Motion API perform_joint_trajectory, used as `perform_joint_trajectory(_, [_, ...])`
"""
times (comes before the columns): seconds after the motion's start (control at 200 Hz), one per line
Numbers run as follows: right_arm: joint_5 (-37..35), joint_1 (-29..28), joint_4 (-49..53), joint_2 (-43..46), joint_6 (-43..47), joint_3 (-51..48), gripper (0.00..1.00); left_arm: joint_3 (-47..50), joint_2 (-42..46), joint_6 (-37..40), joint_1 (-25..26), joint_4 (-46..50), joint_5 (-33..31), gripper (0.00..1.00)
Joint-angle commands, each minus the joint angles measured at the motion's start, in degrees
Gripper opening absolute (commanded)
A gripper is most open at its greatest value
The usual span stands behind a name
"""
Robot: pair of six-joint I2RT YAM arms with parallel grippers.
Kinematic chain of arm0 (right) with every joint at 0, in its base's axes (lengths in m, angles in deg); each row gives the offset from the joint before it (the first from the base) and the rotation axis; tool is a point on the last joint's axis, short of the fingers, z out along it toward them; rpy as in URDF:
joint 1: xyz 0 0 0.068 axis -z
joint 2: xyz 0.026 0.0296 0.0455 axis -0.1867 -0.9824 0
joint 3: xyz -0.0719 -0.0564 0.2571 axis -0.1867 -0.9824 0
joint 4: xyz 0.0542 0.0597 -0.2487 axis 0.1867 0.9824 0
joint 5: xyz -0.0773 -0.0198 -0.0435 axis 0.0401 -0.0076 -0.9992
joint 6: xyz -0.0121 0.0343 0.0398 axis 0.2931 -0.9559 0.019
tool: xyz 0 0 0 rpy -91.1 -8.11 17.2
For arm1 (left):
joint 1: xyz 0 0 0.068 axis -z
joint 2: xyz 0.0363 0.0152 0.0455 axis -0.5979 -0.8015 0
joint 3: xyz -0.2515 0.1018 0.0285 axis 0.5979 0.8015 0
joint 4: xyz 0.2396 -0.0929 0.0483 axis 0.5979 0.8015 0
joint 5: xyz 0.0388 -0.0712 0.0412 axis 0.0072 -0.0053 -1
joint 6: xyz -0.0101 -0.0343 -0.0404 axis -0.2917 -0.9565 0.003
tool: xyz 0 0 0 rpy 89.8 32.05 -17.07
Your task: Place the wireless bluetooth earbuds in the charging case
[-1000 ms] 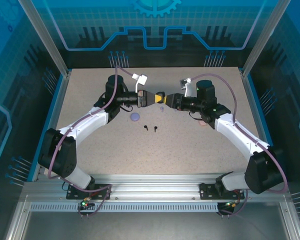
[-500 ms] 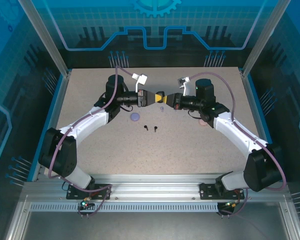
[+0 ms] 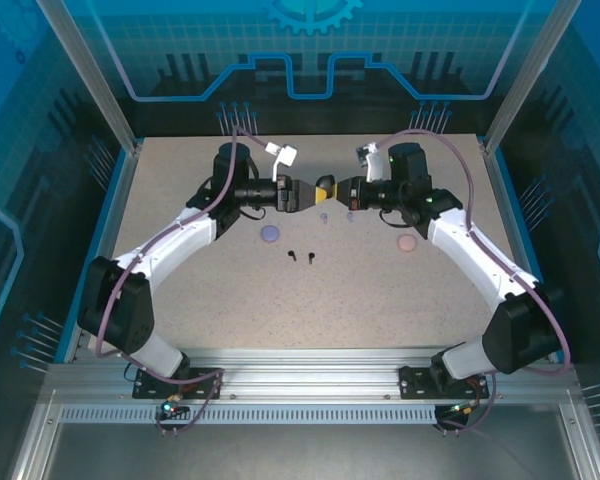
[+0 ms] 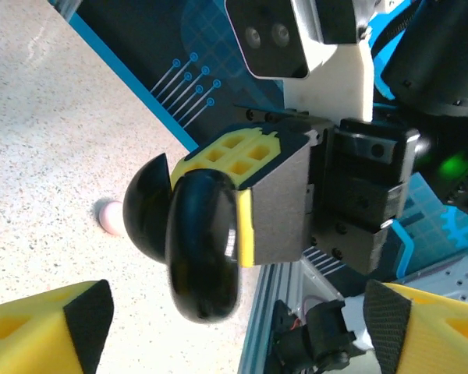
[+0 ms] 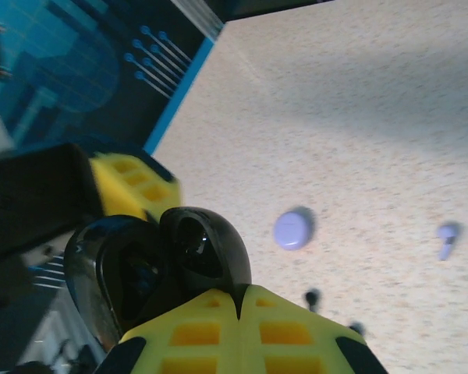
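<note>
The black charging case point(image 4: 203, 249) hangs in the air with its lid open, and my right gripper point(image 5: 240, 300) is shut on its edge. My left gripper point(image 4: 242, 335) is open, its yellow fingertips point(image 4: 54, 327) standing wide on either side of the case without touching it. In the top view the left gripper point(image 3: 300, 195) and the right gripper point(image 3: 327, 190) meet nose to nose above the far middle of the table. Two black earbuds point(image 3: 301, 257) lie on the table nearer than the grippers. Two lavender earbuds point(image 3: 324, 217) lie just under them.
A round lavender case point(image 3: 270, 233) lies shut left of the black earbuds, and a round pink case point(image 3: 406, 243) lies to the right, under the right arm. Blue walls and aluminium posts point(image 3: 120, 120) bound the table.
The right gripper has shut on the black case, and the left gripper, shut on it before, has opened and let it go. The right wrist has swung toward the far side.
</note>
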Motion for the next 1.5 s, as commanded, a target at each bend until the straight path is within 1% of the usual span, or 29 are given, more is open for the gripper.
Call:
perform_joint_trajectory(0.0, [-4.6, 1.4, 11.1, -2.9, 11.2, 5.0, 0.00, -7.7, -1.6, 11.8, -2.0, 16.3, 1.6, 0.91])
perform_joint_trajectory(0.09, [-6.0, 1.5, 16.1, -5.7, 17.5, 9.3, 0.00, -16.1, -5.4, 20.6, -2.9, 31.6, 2.9, 0.93])
perform_joint_trajectory(0.21, [-5.5, 1.5, 19.5, -8.9, 23.6, 12.8, 0.00, -25.4, -10.8, 29.1, -3.0, 45.9, 5.0, 0.95])
perform_joint_trajectory(0.305, [-3.7, 1.5, 20.5, -10.5, 27.5, 13.9, 0.00, -30.7, -14.7, 33.4, -3.0, 53.3, 6.2, 0.94])
perform_joint_trajectory(0.425, [-2.4, 1.5, 22.1, -13.1, 30.3, 15.4, 0.00, -34.4, -18.5, 37.0, -3.0, 58.5, 6.3, 0.90])
perform_joint_trajectory(0.58, [0.3, 1.4, 23.2, -15.9, 31.4, 16.7, 0.00, -37.1, -22.8, 39.4, -3.0, 62.1, 6.2, 0.81])
perform_joint_trajectory(0.7, [1.7, 0.9, 23.1, -16.9, 31.3, 17.4, 0.00, -38.1, -25.1, 40.3, -2.9, 63.2, 7.2, 0.71])
perform_joint_trajectory(0.745, [2.2, 0.6, 23.1, -17.3, 31.3, 17.8, 0.00, -38.5, -25.8, 40.6, -2.9, 63.6, 7.5, 0.68])
perform_joint_trajectory(0.895, [2.8, -0.3, 23.9, -18.3, 31.6, 19.2, 0.00, -39.5, -27.6, 41.0, -2.3, 64.0, 7.8, 0.66])
perform_joint_trajectory(1.105, [3.0, -1.1, 23.5, -19.0, 31.0, 20.1, 0.00, -41.4, -29.5, 42.0, -1.5, 65.6, 8.9, 0.58])
perform_joint_trajectory(1.195, [2.9, -1.1, 23.5, -19.1, 30.9, 20.1, 0.00, -41.4, -29.7, 42.2, -1.3, 65.5, 9.3, 0.57])
perform_joint_trajectory(1.26, [2.7, -1.1, 23.5, -19.1, 30.8, 20.2, 0.00, -41.4, -29.7, 42.2, -1.3, 65.5, 9.6, 0.52])
perform_joint_trajectory(1.32, [2.4, -1.1, 23.5, -19.1, 30.7, 20.2, 0.00, -41.4, -29.7, 42.2, -1.3, 65.5, 9.9, 0.51])
perform_joint_trajectory(1.456, [2.5, -1.1, 23.0, -19.1, 30.3, 20.1, 0.00, -41.5, -29.9, 42.3, -1.3, 65.6, 10.6, 0.41])
perform_joint_trajectory(1.496, [2.5, -1.1, 22.8, -19.1, 30.1, 19.9, 0.00, -41.5, -30.0, 42.6, -1.3, 65.7, 10.8, 0.37])
